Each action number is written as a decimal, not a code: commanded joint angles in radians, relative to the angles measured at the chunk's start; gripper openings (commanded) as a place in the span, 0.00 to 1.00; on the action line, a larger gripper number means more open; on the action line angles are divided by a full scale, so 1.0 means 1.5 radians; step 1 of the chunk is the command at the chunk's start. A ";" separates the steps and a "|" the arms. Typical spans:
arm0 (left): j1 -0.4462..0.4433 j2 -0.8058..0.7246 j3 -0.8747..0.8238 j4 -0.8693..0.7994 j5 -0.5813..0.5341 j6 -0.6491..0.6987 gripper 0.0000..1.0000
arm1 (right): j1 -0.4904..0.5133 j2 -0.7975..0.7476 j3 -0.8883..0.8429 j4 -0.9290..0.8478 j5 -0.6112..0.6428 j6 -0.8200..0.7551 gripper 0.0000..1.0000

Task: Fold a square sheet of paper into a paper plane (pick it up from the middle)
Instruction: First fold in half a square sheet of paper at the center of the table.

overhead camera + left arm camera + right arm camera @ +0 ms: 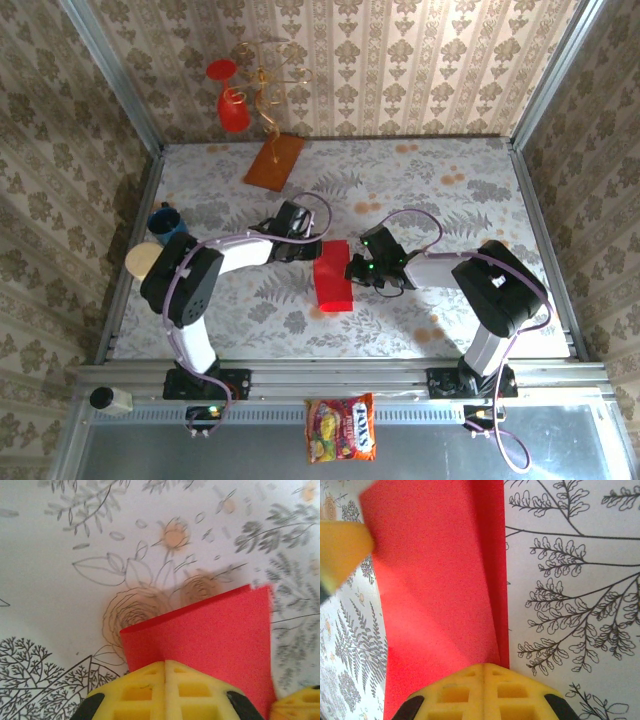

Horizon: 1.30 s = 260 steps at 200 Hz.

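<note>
The left gripper (165,662) is sliding shut along one edge of the folded red square sheet of paper (332,275), which stretches just ahead of its fingertips to the right gripper (484,666), clamped on the opposite edge.

Red sheet (332,280), as I see it: folded lengthwise into a narrow two-layer strip, crease along one long edge, at mid-worktop (450,200). Left claw (314,250) presses along one long edge and right claw (351,268) grips the opposite one.
</note>
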<state>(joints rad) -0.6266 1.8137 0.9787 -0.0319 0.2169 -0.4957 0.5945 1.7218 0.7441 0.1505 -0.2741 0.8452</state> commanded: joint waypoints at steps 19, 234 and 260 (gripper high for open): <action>0.008 0.025 -0.009 0.013 0.005 0.012 0.05 | 0.006 0.033 -0.021 -0.047 0.009 0.007 0.00; -0.124 -0.190 -0.166 -0.024 0.051 -0.036 0.03 | 0.006 0.043 -0.029 -0.047 0.021 0.011 0.00; -0.125 -0.188 -0.192 -0.016 0.045 -0.039 0.02 | 0.006 0.043 -0.033 -0.041 0.021 0.013 0.00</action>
<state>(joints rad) -0.8082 1.5452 0.7258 -0.0586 0.2920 -0.5339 0.5945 1.7313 0.7422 0.1730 -0.2771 0.8494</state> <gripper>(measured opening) 0.051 0.043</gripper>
